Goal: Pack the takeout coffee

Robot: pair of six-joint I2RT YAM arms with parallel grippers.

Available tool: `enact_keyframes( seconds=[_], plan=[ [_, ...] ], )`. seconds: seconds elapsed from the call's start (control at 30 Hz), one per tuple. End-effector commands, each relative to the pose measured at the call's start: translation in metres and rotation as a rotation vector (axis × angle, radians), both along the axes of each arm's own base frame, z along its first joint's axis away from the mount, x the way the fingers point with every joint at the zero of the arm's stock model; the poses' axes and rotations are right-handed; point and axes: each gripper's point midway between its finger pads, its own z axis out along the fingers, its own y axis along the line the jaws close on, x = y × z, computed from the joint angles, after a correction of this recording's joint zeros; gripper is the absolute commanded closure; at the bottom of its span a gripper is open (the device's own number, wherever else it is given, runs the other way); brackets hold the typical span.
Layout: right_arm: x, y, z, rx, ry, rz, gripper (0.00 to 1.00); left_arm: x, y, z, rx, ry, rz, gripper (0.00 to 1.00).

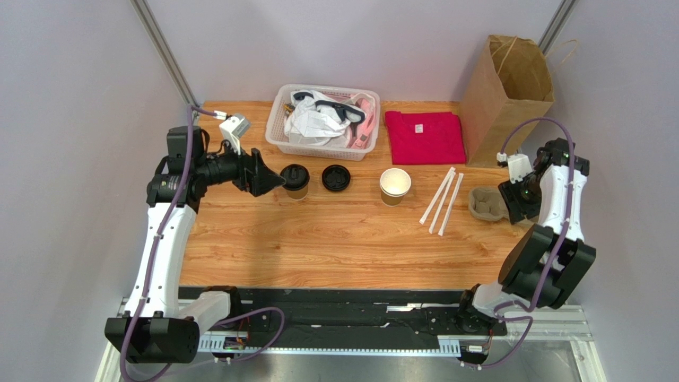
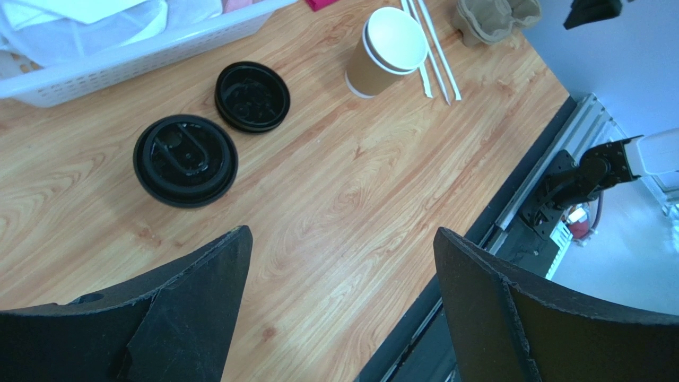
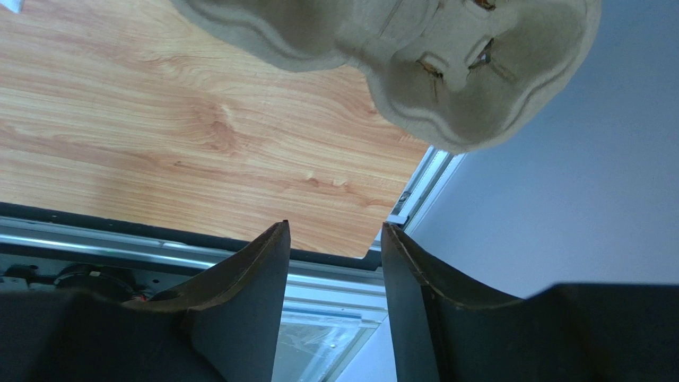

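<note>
The takeout coffee [image 1: 295, 180] is a small kraft cup with a black lid, standing left of centre on the table; from above it shows as a black disc [image 2: 185, 159]. My left gripper [image 1: 269, 178] hovers just left of it, open and holding nothing [image 2: 343, 255]. A second kraft cup [image 1: 394, 185] stands without a lid, white inside [image 2: 388, 48]. A loose black lid [image 1: 335, 177] lies between the two cups [image 2: 252, 95]. My right gripper [image 1: 510, 200] is at the table's right edge beside the pulp cup tray [image 1: 485, 204], jaws partly apart with nothing between them [image 3: 335, 231].
A large brown paper bag [image 1: 510, 83] stands at the back right. A folded red cloth [image 1: 425, 137] and a white basket [image 1: 278, 134] of items lie along the back. White straws [image 1: 442, 199] lie beside the pulp tray [image 3: 398, 56]. The table's right edge is near.
</note>
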Motion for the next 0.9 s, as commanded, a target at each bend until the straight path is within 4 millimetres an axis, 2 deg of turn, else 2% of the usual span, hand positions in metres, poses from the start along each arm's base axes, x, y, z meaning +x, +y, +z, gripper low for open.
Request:
enact_keyframes(
  seconds=[0.0, 0.2, 0.33, 0.63, 0.87],
  plan=[
    [0.029, -0.027, -0.002, -0.064, -0.024, 0.082, 0.52, -0.001, -0.01, 0.016, 0.005, -0.051, -0.049, 0.08],
    [0.043, -0.03, -0.026, -0.01, 0.016, 0.072, 0.57, 0.003, -0.008, 0.014, 0.011, -0.036, -0.03, 0.08],
    [0.055, -0.032, -0.035, 0.023, 0.022, 0.051, 0.59, 0.003, -0.007, 0.009, 0.016, -0.017, -0.026, 0.08],
    [0.059, -0.03, -0.055, 0.064, 0.06, 0.035, 0.6, 0.007, -0.006, 0.008, 0.027, -0.008, -0.024, 0.09],
    [0.061, -0.031, -0.062, 0.072, 0.068, 0.027, 0.63, 0.004, -0.005, 0.004, 0.034, 0.001, -0.02, 0.09]
  ],
)
